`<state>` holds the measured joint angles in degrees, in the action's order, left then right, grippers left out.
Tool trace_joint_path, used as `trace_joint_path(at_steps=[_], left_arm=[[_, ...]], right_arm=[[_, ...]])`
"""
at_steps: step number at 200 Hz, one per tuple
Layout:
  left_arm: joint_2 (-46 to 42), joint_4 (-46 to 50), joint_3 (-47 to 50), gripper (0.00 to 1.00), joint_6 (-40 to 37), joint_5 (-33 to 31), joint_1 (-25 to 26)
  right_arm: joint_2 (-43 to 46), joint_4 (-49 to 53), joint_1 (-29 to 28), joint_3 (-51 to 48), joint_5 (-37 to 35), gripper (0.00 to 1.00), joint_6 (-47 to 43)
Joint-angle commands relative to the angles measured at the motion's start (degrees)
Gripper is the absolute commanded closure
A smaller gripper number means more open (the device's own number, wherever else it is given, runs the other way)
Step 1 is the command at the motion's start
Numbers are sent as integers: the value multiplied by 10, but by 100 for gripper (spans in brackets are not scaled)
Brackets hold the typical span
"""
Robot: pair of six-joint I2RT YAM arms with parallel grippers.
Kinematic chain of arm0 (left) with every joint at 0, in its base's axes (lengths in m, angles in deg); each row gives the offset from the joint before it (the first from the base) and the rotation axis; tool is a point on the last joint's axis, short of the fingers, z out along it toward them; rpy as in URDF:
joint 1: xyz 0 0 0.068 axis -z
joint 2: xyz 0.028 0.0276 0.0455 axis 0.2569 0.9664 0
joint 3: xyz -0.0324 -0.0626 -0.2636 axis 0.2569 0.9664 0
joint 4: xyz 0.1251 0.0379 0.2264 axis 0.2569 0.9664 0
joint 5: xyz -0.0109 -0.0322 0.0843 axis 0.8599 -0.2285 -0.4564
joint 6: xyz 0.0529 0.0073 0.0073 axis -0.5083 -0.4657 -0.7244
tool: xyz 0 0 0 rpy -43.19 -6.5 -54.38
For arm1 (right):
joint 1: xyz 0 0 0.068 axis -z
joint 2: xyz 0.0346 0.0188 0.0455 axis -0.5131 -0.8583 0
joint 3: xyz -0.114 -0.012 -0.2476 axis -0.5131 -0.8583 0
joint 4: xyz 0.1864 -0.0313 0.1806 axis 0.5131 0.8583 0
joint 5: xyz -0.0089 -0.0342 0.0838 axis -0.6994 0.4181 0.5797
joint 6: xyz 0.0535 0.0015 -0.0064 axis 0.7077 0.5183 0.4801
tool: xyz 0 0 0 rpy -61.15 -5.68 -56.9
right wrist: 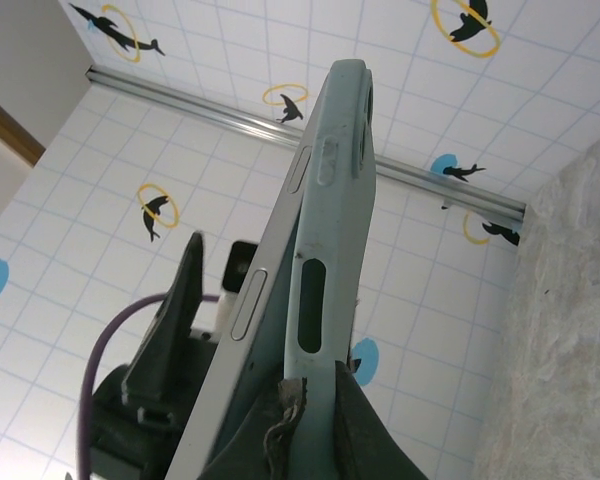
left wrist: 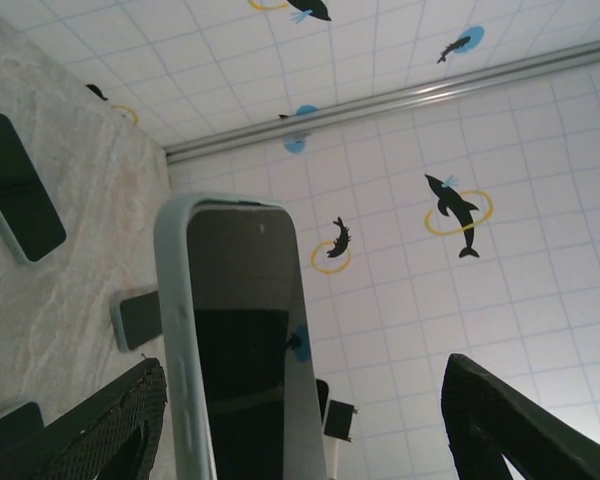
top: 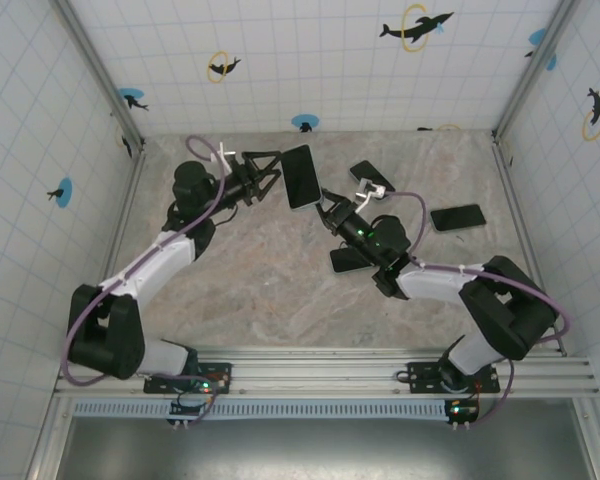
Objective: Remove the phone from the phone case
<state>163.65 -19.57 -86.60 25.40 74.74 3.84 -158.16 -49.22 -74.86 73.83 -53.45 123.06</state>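
The left claw (top: 273, 172) is spread wide just left of the phone (top: 300, 176), with one finger (left wrist: 90, 430) on each side of the screen; whether either touches it I cannot tell. The phone sits in its pale case (right wrist: 325, 230), raised above the table (top: 260, 290) and tilted; just right of the phone, the right claw (top: 330, 208) is clamped on the case's lower end; further right of it, more phones (top: 457, 217) lie flat.

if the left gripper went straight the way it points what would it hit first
The cased phone, upright just ahead of the left gripper, whose fingers are open around it; exact depth is unclear.
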Motion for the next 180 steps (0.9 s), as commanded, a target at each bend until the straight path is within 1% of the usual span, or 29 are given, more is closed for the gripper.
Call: trace_joint_path(at_steps=[1,25,36,44,46,50,84,107,131,150,180], left_arm=[[-46,45,29,26,-7,-46,9],[-82,106,44,26,11,-88,36],[-95,108,54,25,25,-105,51],[-105,108,62,26,39,-122,52],[-107,108,63,26,42,-126,67],[-111,110,67,25,48,-134,76],[-128,137,76,26,86,-189,108],[-132,125,80,28,125,-218,120],[-122,58,93,32,192,-236,135],[-105,65,69,32,199,-247,156],[-90,52,73,35,223,-266,176]], right_arm=[[-13,-74,4,24,-31,95,10],[-28,-73,3,42,-36,95,11],[-33,-71,3,46,-43,95,11],[-37,-70,3,49,-51,95,10],[-37,-70,2,49,-53,95,11],[-39,-67,2,51,-56,95,9],[-52,-63,1,62,-86,95,5],[-60,-68,-4,66,-102,95,5],[-65,-71,-9,67,-118,96,2],[-67,-67,-10,70,-118,96,-3],[-72,-70,-14,69,-124,96,-5]])
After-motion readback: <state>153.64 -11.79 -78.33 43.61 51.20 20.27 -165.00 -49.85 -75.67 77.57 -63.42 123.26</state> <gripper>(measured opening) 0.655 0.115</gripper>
